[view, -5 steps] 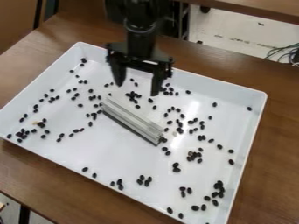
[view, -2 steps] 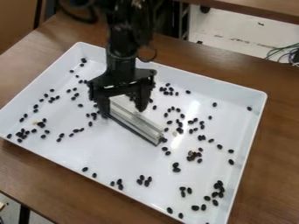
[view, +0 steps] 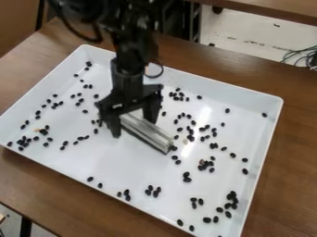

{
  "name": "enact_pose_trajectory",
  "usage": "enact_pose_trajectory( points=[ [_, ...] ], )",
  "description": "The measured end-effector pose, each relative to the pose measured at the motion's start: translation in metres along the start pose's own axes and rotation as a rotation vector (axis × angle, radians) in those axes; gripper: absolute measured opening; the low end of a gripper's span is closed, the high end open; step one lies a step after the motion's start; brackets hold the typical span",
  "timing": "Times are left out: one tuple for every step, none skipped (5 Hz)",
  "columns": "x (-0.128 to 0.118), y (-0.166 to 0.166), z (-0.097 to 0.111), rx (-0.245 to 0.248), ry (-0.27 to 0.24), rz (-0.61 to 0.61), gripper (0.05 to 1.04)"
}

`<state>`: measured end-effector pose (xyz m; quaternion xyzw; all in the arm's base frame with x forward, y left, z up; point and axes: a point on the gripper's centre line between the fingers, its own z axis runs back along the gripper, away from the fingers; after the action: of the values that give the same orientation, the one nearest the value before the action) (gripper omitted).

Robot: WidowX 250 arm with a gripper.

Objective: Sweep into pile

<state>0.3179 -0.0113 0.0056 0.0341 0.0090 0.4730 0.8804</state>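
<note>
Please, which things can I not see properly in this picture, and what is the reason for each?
All in the camera view:
- Far end of the metal bar: behind the gripper; whether they touch cannot be told.
- Tray floor behind the gripper and arm: any beans there are hidden.
- Upper arm: cut by the top edge.
- Tray's nearest corner: cut by the bottom edge.
- Pale bit among the left beans: too small to identify.

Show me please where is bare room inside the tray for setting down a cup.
Widest bare patch of the tray: between the grey bar and the scattered beans by the lower-left edge. Crowded: the tray's left and bottom corners, right of the bar, and around the tool.
</note>
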Motion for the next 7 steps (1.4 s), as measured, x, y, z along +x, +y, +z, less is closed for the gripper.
enact_pose_trajectory(
  points=[
    [0.001, 0.0, -0.003, -0.009, -0.012, 0.03, 0.959],
    [-0.002, -0.004, -0.009, -0.064, -0.006, 0.032, 0.659],
    [-0.001, -0.001, -0.009, -0.059, -0.017, 0.027, 0.388],
    [-0.004, -0.001, -0.008, -0.051, -0.009, -0.004, 0.365],
    [-0.008, 0.0, -0.006, -0.024, 0.0, -0.139, 0.364],
    [-0.007, -0.001, 0.012, 0.0, -0.018, -0.334, 0.364],
    [0.007, 0.011, 0.029, 0.046, -0.061, -0.482, 0.364]
  ],
)
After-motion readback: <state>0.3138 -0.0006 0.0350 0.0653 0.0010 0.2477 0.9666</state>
